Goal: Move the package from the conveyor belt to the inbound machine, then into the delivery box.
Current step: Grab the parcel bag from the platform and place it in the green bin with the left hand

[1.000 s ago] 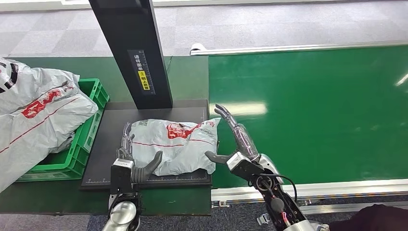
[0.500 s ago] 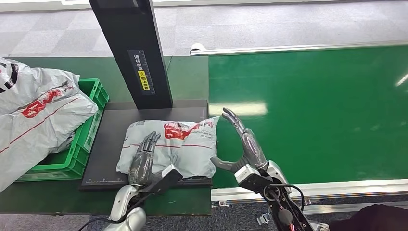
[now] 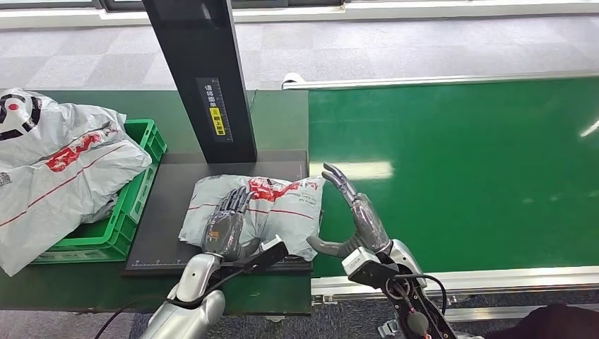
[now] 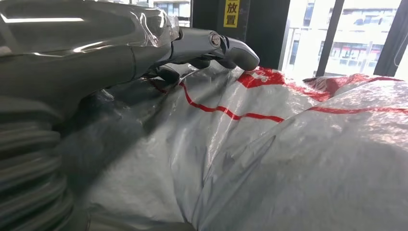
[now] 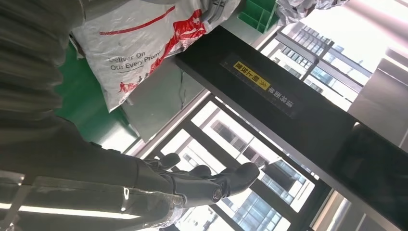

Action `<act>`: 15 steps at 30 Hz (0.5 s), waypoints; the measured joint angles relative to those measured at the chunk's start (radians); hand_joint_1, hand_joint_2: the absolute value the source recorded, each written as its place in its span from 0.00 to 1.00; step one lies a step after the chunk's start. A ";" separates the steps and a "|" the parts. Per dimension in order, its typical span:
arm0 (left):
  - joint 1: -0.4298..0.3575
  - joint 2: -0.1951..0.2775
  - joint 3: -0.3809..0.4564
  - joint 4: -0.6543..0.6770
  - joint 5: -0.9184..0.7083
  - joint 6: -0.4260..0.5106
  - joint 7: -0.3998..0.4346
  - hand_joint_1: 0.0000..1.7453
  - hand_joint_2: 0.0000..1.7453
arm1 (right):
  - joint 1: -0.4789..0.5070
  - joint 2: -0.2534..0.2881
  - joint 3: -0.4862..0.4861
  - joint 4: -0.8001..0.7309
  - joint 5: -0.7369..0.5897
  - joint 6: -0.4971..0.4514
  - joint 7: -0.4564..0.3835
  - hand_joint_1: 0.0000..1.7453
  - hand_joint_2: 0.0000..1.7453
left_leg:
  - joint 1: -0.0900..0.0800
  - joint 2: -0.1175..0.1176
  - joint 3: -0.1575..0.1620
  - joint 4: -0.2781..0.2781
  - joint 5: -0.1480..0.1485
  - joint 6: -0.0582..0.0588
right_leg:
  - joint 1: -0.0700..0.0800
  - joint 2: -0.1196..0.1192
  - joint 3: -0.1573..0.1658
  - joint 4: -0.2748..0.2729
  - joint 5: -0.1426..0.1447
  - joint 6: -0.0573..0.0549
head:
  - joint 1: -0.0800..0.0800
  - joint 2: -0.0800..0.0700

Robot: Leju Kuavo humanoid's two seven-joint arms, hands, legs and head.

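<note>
- Your package (image 3: 272,210), a grey poly mailer with red graphics, lies on the inbound machine's black platform (image 3: 166,219), at its right side, beside the conveyor belt (image 3: 459,169).
- In your right wrist view the mailer reads "Deliver On Our Every Prom…"; the rest is hidden.
- Your left hand (image 3: 227,226) rests palm-down on the package's near left part, fingers extended over it, not curled around it.
- Your right hand (image 3: 357,215) stands open and upright just right of the package; contact cannot be told.
- The machine's black post (image 3: 205,78) carries a yellow and white label, not legible to you here.
- At far left your green delivery box (image 3: 138,183) holds similar grey mailers (image 3: 56,169).
</note>
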 joint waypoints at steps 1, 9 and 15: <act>0.000 -0.002 0.004 0.002 0.012 0.002 -0.014 0.95 1.00 | 0.001 0.000 -0.001 -0.003 0.000 -0.001 0.000 0.00 1.00 | 0.000 0.000 0.002 0.000 0.000 0.000 | 0.000 0.000 0.002 0.000 0.000 -0.001 | 0.000 0.000; 0.028 -0.013 0.042 0.001 0.092 0.148 -0.137 1.00 1.00 | 0.036 0.006 -0.027 -0.028 0.007 -0.004 0.000 0.00 1.00 | 0.000 0.001 -0.009 0.001 0.006 -0.001 | 0.000 0.000 -0.010 0.001 0.004 -0.002 | 0.000 0.000; 0.045 -0.018 0.072 -0.022 0.165 0.212 -0.202 1.00 1.00 | 0.061 0.008 -0.041 -0.028 0.009 -0.004 0.000 0.00 1.00 | 0.000 0.001 -0.017 0.001 0.005 -0.001 | 0.000 0.000 -0.019 0.001 0.003 -0.002 | 0.000 0.000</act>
